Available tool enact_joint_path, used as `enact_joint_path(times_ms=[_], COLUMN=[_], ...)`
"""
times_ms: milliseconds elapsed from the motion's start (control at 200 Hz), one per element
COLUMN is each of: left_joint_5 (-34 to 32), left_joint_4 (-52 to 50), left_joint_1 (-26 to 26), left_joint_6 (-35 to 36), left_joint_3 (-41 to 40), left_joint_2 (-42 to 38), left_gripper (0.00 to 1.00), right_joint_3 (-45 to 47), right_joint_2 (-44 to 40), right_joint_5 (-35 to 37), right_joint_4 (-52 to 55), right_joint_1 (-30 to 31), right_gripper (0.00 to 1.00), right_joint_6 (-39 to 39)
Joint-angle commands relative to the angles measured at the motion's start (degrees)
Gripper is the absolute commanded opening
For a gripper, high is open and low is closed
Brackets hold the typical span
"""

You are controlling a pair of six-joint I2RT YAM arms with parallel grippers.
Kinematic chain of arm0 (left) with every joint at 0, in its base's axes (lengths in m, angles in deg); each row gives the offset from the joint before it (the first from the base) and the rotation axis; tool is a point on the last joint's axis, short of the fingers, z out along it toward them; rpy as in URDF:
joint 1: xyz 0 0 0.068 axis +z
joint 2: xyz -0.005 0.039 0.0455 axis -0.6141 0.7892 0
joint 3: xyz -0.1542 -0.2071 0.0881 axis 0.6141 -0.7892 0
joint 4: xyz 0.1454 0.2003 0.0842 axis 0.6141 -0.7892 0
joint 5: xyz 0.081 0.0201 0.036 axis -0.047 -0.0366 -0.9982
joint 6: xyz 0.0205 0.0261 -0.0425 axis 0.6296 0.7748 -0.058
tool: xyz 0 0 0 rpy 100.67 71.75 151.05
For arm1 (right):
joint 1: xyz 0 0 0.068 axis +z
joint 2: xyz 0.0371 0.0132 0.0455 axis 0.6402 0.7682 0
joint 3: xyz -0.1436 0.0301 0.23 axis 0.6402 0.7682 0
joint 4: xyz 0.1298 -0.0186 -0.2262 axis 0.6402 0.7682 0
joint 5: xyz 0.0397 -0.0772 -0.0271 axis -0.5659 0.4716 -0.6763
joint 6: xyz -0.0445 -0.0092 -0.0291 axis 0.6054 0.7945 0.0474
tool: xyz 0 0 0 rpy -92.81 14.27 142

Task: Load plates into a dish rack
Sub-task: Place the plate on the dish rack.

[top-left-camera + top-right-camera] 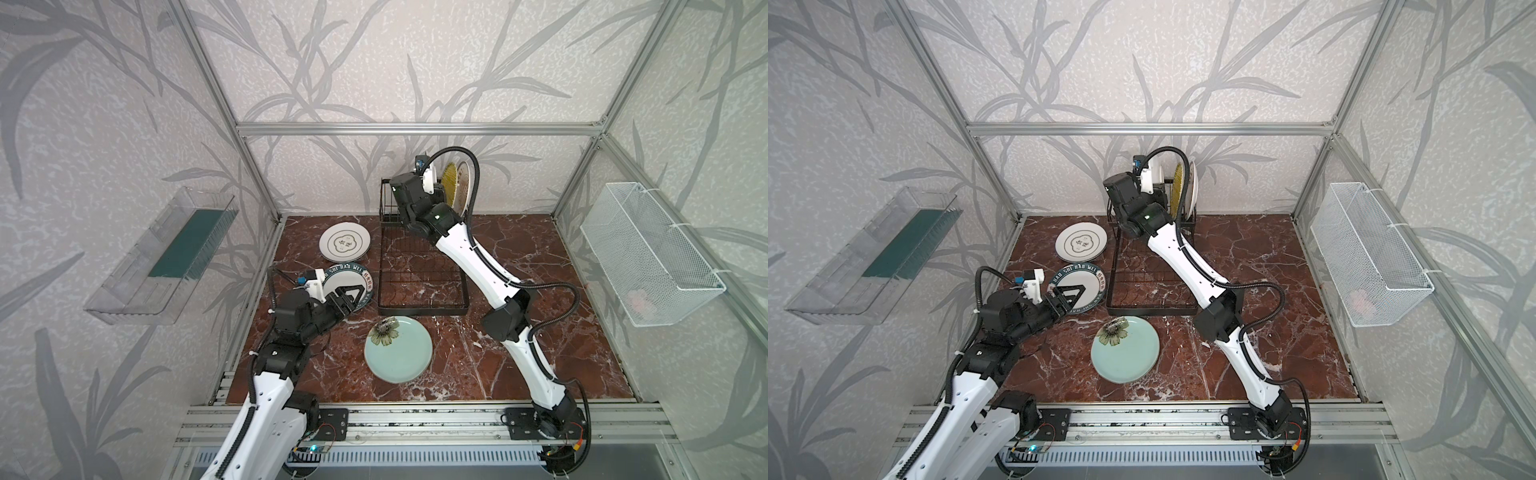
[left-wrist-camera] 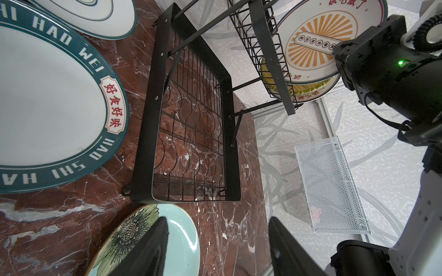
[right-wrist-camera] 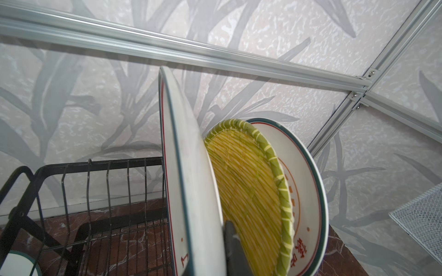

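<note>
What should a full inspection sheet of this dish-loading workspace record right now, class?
Surface: red-brown marble tabletop, white-veined; no spills seen.
Job's things: black wire dish rack holds a yellow striped plate and a white sunburst plate upright; white ringed-emblem plate, white plate with dark lettered rim and pale mint flower plate lie flat beside it.
Clutter: nothing seen.
Grippers: left pincer open and empty, beside the flat plates; right pincer shut on a second white sunburst plate, upright at the rack.
Cables: black corrugated conduits follow both arms; no snag seen.
Surroundings: clear plastic tray and white mesh basket on side walls; aluminium frame.
</note>
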Motion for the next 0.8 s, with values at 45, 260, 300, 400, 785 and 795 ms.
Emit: enact_joint_path(times_ms=[45,260,300,400,785,795], left_joint_5=[0.57,0.56,0.64,0.62,0.33,0.3], left_joint_4=[-0.06,-0.14,-0.08,-0.06,-0.29,-0.28], left_joint_1=[-0.13,-0.12,-0.12,-0.12,-0.12,-0.12], left_joint_6=[0.02,0.19,0.1,0.0,-0.16,-0.16], left_joint_3=[-0.84,-0.85,-1.0,-1.11,-1.29,-1.29], left_joint_2=[-0.69,-0.77,-0.7,-0.77,-1.14,-1.17], left_gripper=[0.65,0.65,0.65,0.65,0.65,0.65], right_joint_3=[-0.37,-0.53,-0.44,-0.5,0.52,0.52], right_joint_2=[0.22,0.87,1.04,1.2,1.35,1.38], right_joint_5=[2.65,2.82,2.83,2.74,-0.15,-0.2], right_joint_4=[-0.65,-0.62,-0.58,-0.27,1.99,1.95], right_joint_1=[0.27,0.2,0.19,0.07,-0.72,-0.79], right_gripper=[0.0,0.0,0.0,0.0,0.27,0.28], right_joint_6=[-2.6,-2.78,-2.9,-3.17,-6.51,-6.51])
